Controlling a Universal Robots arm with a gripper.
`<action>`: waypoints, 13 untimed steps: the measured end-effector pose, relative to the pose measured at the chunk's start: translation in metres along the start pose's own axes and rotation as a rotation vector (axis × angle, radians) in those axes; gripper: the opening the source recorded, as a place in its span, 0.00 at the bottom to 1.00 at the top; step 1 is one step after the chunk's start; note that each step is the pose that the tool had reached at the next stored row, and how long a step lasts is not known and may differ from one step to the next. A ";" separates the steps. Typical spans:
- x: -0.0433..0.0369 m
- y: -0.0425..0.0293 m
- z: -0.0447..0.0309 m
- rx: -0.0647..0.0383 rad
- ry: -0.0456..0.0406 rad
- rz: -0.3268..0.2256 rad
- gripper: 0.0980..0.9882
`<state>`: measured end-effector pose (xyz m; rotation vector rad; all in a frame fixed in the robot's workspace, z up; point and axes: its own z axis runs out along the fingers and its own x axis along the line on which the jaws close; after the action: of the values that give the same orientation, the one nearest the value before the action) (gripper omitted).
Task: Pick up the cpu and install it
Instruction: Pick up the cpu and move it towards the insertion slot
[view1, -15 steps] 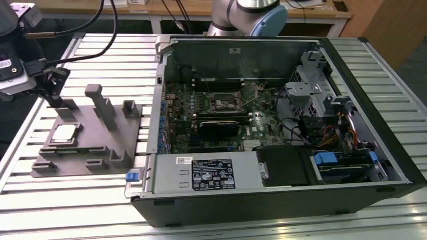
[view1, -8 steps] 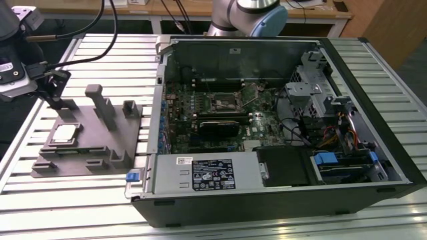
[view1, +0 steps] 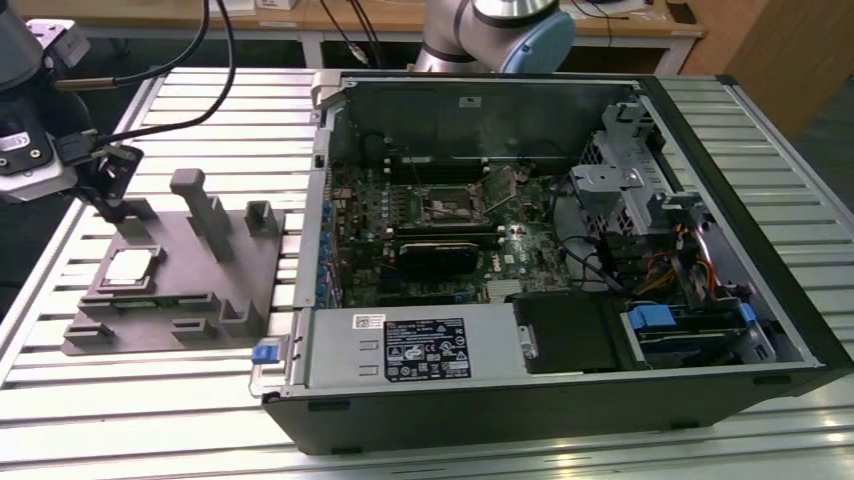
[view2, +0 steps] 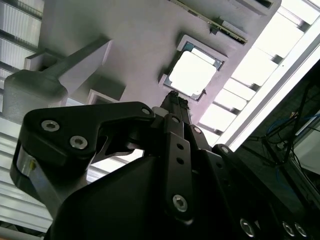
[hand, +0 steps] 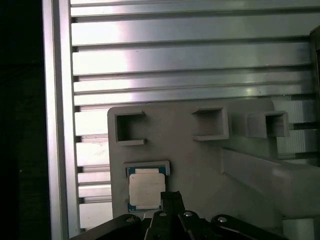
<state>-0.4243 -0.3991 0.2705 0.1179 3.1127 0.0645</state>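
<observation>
Claw: gripper (view1: 134, 211) hangs at the exterior view's upper left, over the grey fixture (view1: 200, 272). Its fingers look pressed together with nothing between them, so it carries nothing.
Cpu: the cpu (view1: 130, 268) lies flat with its silver top up in a shallow square pocket of the fixture, at the exterior view's left. It sits just below the fingertips in the frame and apart from them. In both wrist views it sits just past the tips.
Pocket: low walls hug the chip's corners, probably to keep it square and in a known spot for a grasp from above.
Fixture: it rests on the slatted table (view1: 80, 420), just beside the computer case (view1: 787, 260).
Socket: the black-framed socket (view1: 447, 205) sits near the frame's centre, on the board. The case lies on its side with the panel off, so the board faces up and can be reached from above.
Progress: by my judgement the pick is not yet made, and the chip is well apart from the socket.
</observation>
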 end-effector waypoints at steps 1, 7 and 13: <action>0.0002 0.0000 0.0007 0.000 0.0001 0.000 0.01; 0.0011 -0.0004 0.0055 0.000 -0.0001 0.000 0.01; 0.0020 -0.0008 0.0099 0.000 0.0000 0.000 0.01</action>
<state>-0.4261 -0.3993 0.2605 0.1179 3.1127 0.0640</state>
